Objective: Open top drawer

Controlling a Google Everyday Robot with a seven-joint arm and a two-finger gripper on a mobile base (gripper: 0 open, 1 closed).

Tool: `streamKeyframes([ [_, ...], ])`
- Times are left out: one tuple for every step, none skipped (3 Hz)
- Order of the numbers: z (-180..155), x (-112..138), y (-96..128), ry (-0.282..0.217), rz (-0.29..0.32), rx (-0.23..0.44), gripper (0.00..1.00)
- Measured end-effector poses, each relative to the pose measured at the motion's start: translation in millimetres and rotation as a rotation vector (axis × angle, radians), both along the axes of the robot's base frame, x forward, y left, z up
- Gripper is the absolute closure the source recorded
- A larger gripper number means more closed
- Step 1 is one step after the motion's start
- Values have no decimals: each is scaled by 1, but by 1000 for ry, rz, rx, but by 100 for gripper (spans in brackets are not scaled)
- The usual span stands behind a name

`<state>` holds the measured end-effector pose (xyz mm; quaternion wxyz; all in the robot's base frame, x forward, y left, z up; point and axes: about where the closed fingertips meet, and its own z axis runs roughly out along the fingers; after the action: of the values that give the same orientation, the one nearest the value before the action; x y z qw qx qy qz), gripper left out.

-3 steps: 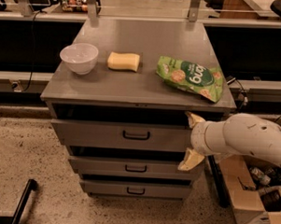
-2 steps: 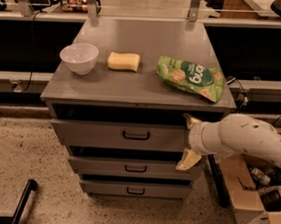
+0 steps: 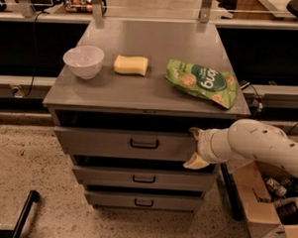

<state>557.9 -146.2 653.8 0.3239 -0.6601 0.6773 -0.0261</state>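
The top drawer (image 3: 103, 143) is the widest of three grey metal drawers in the cabinet, with a small dark loop handle (image 3: 144, 144) at its centre. A dark gap shows above its front. My gripper (image 3: 195, 149) is at the right end of the drawer front, well right of the handle. It is open, with one cream fingertip (image 3: 194, 133) near the front's top edge and the other (image 3: 194, 163) near its bottom edge. My white arm (image 3: 259, 144) reaches in from the right.
On the cabinet top (image 3: 147, 41) stand a white bowl (image 3: 84, 61), a yellow sponge (image 3: 131, 65) and a green snack bag (image 3: 202, 82). Two narrower drawers (image 3: 144, 179) sit below. A cardboard box (image 3: 264, 210) stands on the floor at right, a dark bar (image 3: 25, 212) at lower left.
My gripper has moved slightly left, closer onto the right end of the top drawer front. The drawer itself has not visibly moved.
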Motion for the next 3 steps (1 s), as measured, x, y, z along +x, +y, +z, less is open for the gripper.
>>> streamKeyframes([
  [11,-4,5,-6,29,-10,50],
  [19,-20,5,14,62,-19,68],
  [33,-40,0,41,77,2,71],
])
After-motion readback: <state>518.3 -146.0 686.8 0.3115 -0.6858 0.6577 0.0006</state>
